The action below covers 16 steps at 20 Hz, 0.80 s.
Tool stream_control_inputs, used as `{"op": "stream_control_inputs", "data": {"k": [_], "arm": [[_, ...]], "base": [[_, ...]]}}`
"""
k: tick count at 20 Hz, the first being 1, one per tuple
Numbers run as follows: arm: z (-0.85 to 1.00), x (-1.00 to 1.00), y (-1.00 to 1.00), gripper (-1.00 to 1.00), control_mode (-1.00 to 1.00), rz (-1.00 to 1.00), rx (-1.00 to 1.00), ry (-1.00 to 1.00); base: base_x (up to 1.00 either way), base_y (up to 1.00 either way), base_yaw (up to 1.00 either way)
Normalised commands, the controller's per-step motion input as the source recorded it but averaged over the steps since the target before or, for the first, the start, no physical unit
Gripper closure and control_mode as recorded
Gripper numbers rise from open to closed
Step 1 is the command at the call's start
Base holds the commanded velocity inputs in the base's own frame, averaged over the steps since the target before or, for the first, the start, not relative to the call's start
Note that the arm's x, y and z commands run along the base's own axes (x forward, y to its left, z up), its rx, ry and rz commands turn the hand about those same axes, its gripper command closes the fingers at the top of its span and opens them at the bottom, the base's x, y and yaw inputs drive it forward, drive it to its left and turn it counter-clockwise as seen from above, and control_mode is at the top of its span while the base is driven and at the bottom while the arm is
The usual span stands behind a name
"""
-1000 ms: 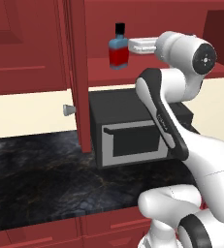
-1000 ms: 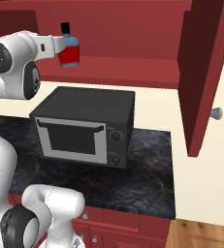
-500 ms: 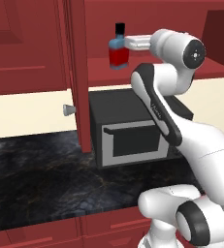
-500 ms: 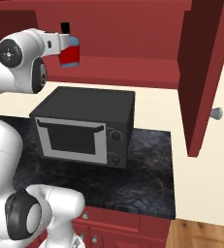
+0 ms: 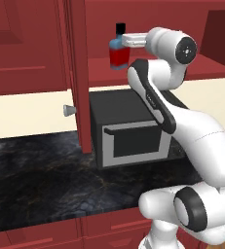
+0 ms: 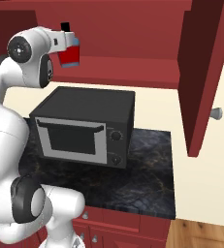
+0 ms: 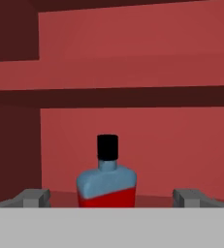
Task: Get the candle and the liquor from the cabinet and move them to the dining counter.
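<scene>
Reaching for the liquor (image 7: 106, 180), which is standing upright on the red shelf inside the cabinet (image 6: 133, 38), I am lining the gripper (image 7: 108, 197) up with its jaws spread wide and holding nothing, one finger showing on each side of the bottle. I am judging that I should advance level until the label band sits between the fingers (image 7: 33, 197), then close gently, above the microwave (image 5: 128, 129).
</scene>
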Motion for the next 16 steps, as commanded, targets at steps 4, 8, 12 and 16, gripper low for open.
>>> {"op": "stream_control_inputs", "data": {"k": [4,8,12,16], "arm": [[0.00,0.30,0.00,-1.00,-1.00,0.00,0.00,0.00],[0.00,0.37,0.00,-1.00,-1.00,0.00,0.00,0.00],[0.00,0.31,0.00,-1.00,-1.00,0.00,0.00,0.00],[0.00,0.26,0.00,-1.00,-1.00,0.00,0.00,0.00]], "base": [[0.00,0.00,0.00],[0.00,0.00,0.00],[0.00,0.00,0.00],[0.00,0.00,0.00]]}}
